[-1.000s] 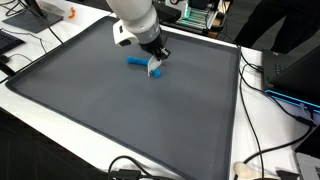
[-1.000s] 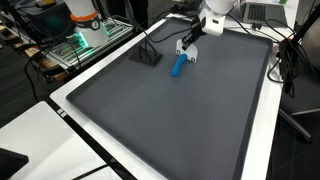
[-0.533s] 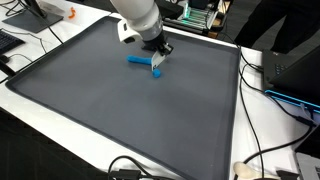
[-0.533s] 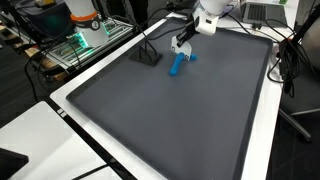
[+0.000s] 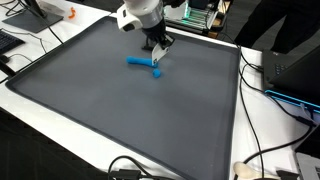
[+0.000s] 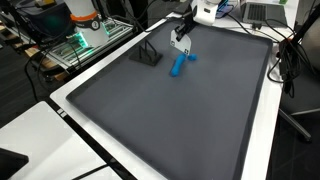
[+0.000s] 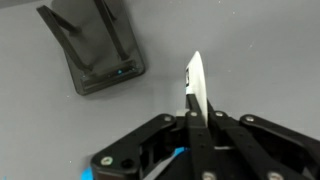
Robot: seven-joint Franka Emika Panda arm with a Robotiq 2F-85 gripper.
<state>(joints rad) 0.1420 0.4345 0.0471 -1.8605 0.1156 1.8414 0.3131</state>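
Claw (image 7: pixel 192 118) hangs above the far part of a dark grey mat (image 5: pixel 120 115) that covers most of the white bench (image 5: pixel 50 125). The jaws are drawn narrow and pinch a thin white piece (image 7: pixel 194 85). It shows edge-on in the wrist view, a pale sliver tapering to a point; what it is cannot be made out. A blue stick-shaped object (image 5: pixel 138 63) lies flat on the mat just below and beside the claw, not touching it. In the wrist view only blue slivers of it show past the claw's black linkage, so most of it is hidden. Its short end near the claw is hard to read in both exterior views. A small black stand (image 6: pixel 147 55) sits near the stick, apart from it. Arm cut off at the top edge in both exterior views
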